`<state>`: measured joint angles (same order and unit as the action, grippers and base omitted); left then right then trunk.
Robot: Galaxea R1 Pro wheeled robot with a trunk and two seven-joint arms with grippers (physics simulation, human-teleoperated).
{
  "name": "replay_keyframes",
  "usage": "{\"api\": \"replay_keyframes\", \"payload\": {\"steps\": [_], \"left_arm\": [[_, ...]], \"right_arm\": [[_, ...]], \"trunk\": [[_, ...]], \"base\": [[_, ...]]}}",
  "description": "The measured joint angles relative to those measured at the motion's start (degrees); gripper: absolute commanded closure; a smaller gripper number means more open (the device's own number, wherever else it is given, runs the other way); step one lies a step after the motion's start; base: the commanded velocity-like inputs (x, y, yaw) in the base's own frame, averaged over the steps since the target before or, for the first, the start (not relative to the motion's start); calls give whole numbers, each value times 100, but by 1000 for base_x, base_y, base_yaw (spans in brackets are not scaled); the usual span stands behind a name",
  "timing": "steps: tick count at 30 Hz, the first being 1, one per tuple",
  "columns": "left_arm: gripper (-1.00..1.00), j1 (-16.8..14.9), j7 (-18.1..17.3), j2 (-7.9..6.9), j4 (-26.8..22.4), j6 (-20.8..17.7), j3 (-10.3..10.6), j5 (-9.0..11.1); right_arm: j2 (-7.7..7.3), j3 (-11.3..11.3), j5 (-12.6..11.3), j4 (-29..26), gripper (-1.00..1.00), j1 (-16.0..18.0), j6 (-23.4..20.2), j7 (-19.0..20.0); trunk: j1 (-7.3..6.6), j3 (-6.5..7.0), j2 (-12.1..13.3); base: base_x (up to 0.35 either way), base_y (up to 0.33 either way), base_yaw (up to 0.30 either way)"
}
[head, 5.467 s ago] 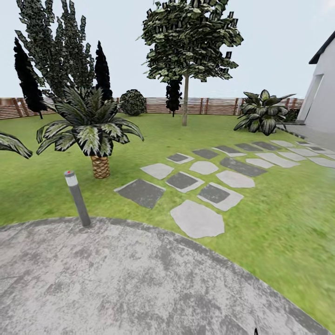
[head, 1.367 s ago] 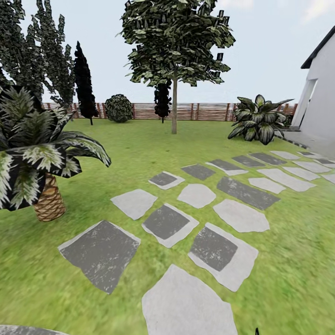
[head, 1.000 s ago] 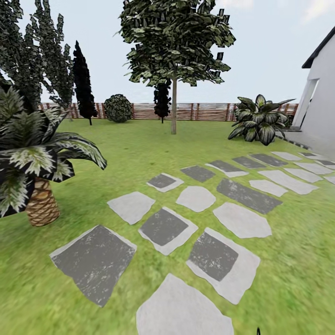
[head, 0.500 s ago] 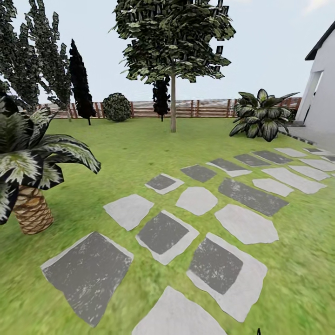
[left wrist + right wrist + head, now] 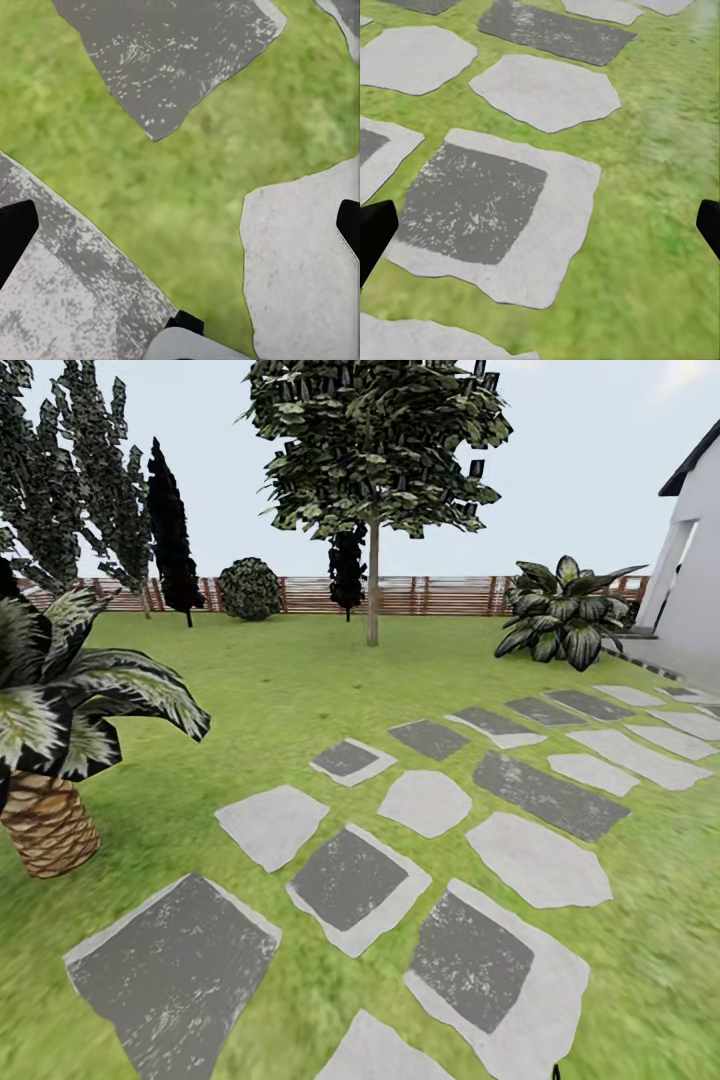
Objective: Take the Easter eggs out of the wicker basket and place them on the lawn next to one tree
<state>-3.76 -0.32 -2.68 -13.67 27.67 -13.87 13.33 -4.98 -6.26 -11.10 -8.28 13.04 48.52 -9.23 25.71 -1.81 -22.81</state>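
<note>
The Easter eggs and the wicker basket are out of view. The lawn [image 5: 270, 680] stretches ahead to the slat fence. A tall tree [image 5: 372, 595] with a pale straight trunk and a broad leafy crown stands far ahead, slightly right of centre. In the left wrist view my left gripper [image 5: 180, 232] is open, its black fingertips [image 5: 15, 234] wide apart above grass and paving stones. In the right wrist view my right gripper [image 5: 540, 229] is open too, over a dark stepping stone [image 5: 476, 202], with nothing between its fingers.
Grey stepping stones [image 5: 345, 880] run from near me toward the white house [image 5: 695, 560] at the right. A squat palm [image 5: 45, 760] stands close on the left. Dark conifers [image 5: 170, 530], a round bush [image 5: 250, 588] and a broad-leaf plant [image 5: 560, 615] line the fence [image 5: 440, 595].
The camera has moved forward off the paved patio onto the lawn. The stepping stones and palm now look nearer and larger, and the lamp post has left the view.
</note>
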Motion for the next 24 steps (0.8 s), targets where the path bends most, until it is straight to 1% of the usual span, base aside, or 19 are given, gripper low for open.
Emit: {"api": "replay_keyframes", "payload": {"steps": [15,24], "left_arm": [[-100,-1,0,9,0,-5,30,-26],[-100,-2,0,7,1,-9,31,-31]], "right_arm": [[5,19,34,-1,-100,0,2,7],[5,16,39,-1,-100,0,8,6]], "trunk": [[0,0,1],[1,0,1]], "base": [[329,-2,0],[309,-161,0]]}}
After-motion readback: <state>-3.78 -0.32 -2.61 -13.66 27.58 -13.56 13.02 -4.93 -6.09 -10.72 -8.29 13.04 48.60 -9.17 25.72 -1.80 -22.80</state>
